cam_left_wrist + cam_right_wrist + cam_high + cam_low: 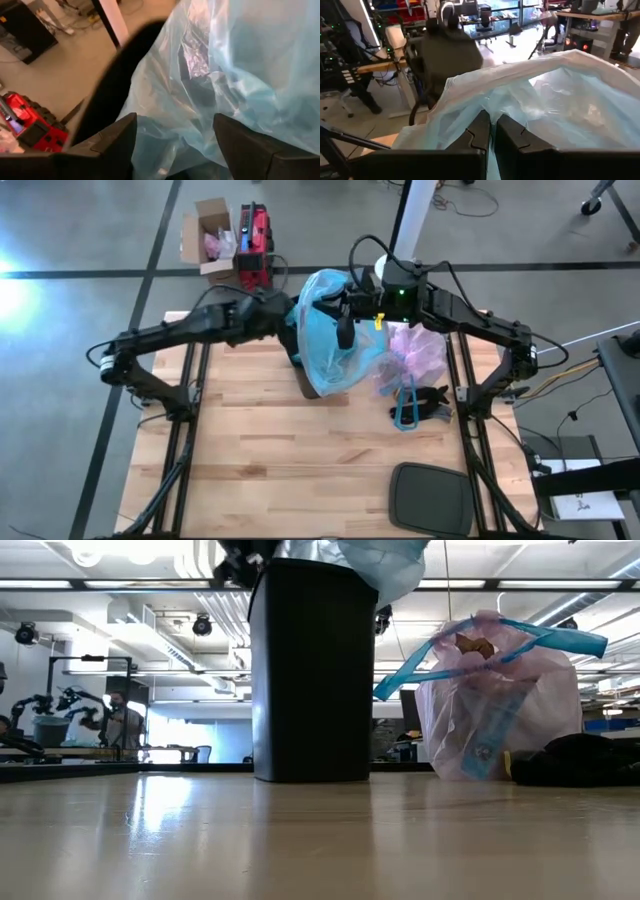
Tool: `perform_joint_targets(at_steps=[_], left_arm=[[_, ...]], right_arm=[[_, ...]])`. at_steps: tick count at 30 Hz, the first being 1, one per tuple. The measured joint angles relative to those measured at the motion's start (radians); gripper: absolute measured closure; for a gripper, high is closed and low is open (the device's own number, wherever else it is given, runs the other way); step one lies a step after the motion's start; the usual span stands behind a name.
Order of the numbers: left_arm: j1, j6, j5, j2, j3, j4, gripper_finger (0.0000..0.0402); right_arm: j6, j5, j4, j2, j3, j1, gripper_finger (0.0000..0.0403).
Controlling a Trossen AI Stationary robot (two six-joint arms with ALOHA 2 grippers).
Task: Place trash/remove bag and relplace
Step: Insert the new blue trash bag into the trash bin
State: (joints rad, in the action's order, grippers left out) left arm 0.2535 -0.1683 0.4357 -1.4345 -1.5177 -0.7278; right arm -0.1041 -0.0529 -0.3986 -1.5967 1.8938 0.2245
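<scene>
- High view: both arms meet over the bin (318,385) near the bench's (280,470) far edge. A blue bag (335,330) is draped across the bin's mouth. The pink bag (415,355), already out and full, lies just right of the bin, towards the far right corner, its blue drawstring (405,412) trailing towards the near edge. A dark lid (430,498) rests at the near edge.
- Low view: the bin stands upright with the blue bag spilling over its rim; the pink bag sits on the bench, apart from the bin, with brown trash (476,644) showing at its top.
- Left wrist view: the left gripper's (175,135) jaws stand apart with blue film between them, not clamped.
- Right wrist view: the right gripper's (491,131) jaws are pinched together on a fold of the blue bag.
- Risk: the thin film may slip from the open left jaws, or tear if the arms pull unevenly, so the liner would collapse into the bin rather than seat round the rim. A hard tug could also tip the bin.
</scene>
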Motion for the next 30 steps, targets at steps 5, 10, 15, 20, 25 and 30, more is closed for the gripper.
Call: perform_joint_targets(at_steps=[5, 10, 15, 20, 25, 30], left_arm=[[-0.013, 0.007, -0.004, 0.002, 0.000, -0.071, 0.0152], [-0.012, 0.008, 0.062, 0.118, 0.000, -0.159, 0.0137], [-0.011, 0.004, 0.114, 0.233, 0.000, -0.180, 0.0125], [-0.011, -0.050, 0.132, 0.296, 0.000, -0.179, 0.0130], [-0.015, -0.084, 0.131, 0.293, 0.000, -0.180, 0.0141], [-0.015, -0.086, 0.096, 0.257, 0.000, -0.179, 0.0142]], right_arm=[[-0.043, 0.008, -0.010, -0.006, 0.000, 0.025, 0.0400], [-0.087, 0.010, -0.002, -0.039, 0.003, 0.055, 0.0400], [-0.097, 0.000, 0.014, -0.128, 0.002, 0.064, 0.0400], [-0.127, 0.000, 0.017, -0.220, 0.027, 0.072, 0.0401], [-0.131, -0.036, 0.025, -0.306, 0.099, 0.071, 0.0401], [-0.130, -0.076, 0.005, -0.386, 0.179, 0.072, 0.0400]])
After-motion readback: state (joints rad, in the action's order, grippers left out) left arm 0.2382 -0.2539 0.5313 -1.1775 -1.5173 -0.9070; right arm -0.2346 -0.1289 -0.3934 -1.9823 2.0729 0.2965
